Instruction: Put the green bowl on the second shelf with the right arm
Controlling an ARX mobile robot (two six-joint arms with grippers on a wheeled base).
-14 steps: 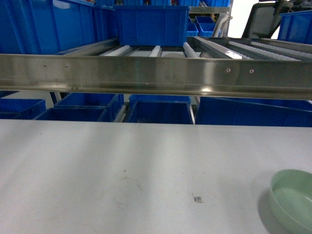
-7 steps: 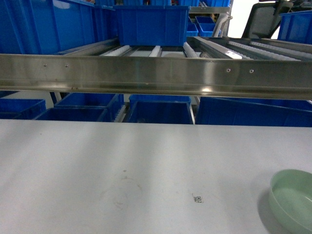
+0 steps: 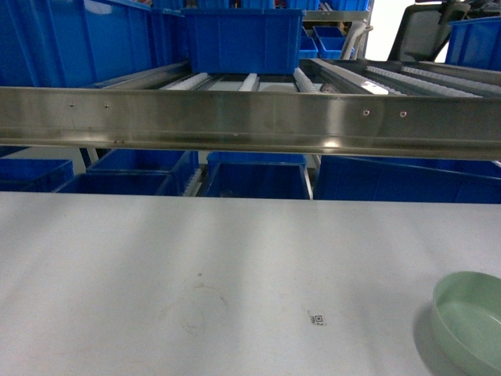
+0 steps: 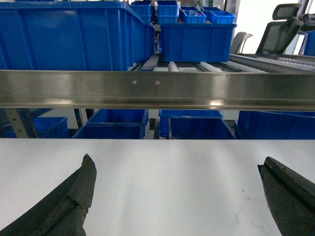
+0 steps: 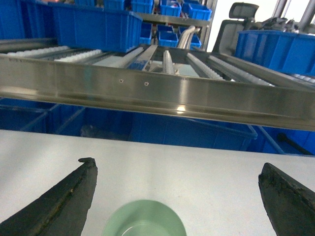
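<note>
Head view: I see the green bowl (image 3: 470, 321) at 4 o'clock on the white table (image 3: 196, 266), upright, cut by the frame edge; no gripper shows here. Left wrist view: left gripper (image 4: 179, 196) jaws wide apart over bare table, holding nothing. Right wrist view: right gripper (image 5: 177, 196) jaws wide apart, bowl at 6 o'clock between them, untouched; steel shelf rail (image 5: 147, 91) at 12 o'clock

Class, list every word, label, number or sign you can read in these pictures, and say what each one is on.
No readable text in any view.
Small black square marker on the table at: looks like a printed code, too small to read.
The green bowl, the blue crates and the steel rail show no lettering.
</note>
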